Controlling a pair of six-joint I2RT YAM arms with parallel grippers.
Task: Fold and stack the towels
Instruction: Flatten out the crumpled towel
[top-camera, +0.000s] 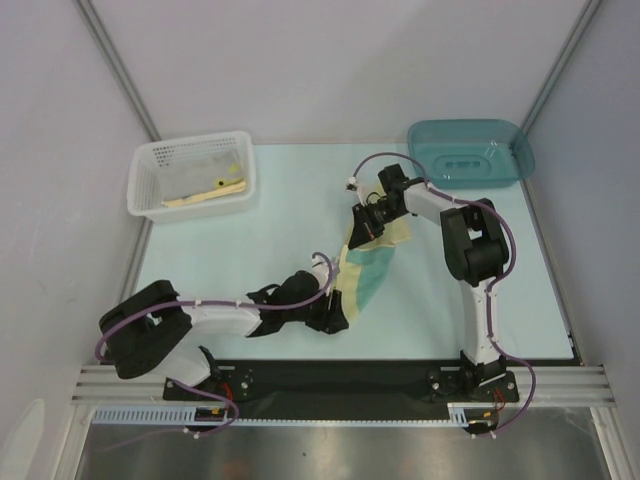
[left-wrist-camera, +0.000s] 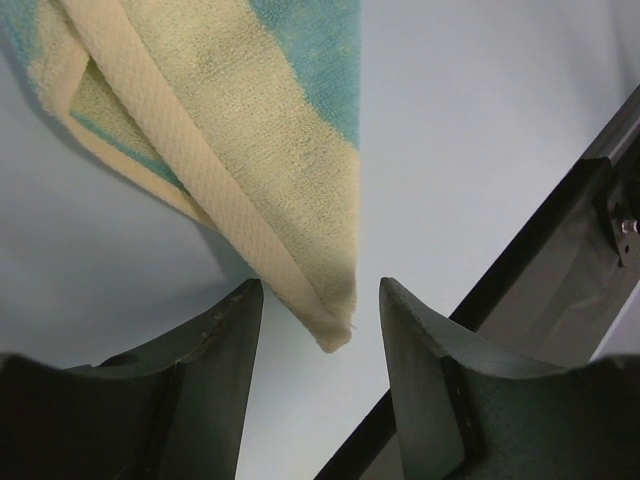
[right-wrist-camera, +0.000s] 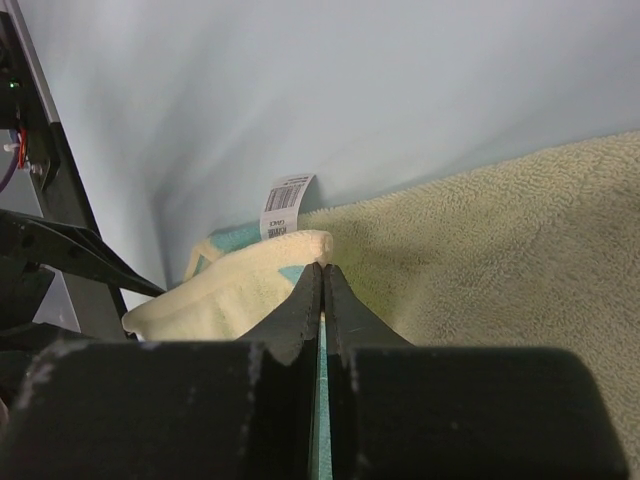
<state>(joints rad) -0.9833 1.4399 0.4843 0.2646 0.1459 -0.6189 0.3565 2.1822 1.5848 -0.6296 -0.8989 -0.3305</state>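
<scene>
A teal-faced towel with a pale yellow border lies mid-table, its far edge lifted. My right gripper is shut on that edge; in the right wrist view the jaws pinch the yellow hem, and a teal sliver shows between them. A white tag sticks up behind. A yellow-green part of the same towel lies flat beside and under the held edge. My left gripper stands open at the towel's near corner. That corner hangs between the fingers, touching neither.
A white mesh basket at the back left holds a few small yellow and tan things. A teal plastic bin stands at the back right. The black base rail runs along the table's near edge, close to my left gripper.
</scene>
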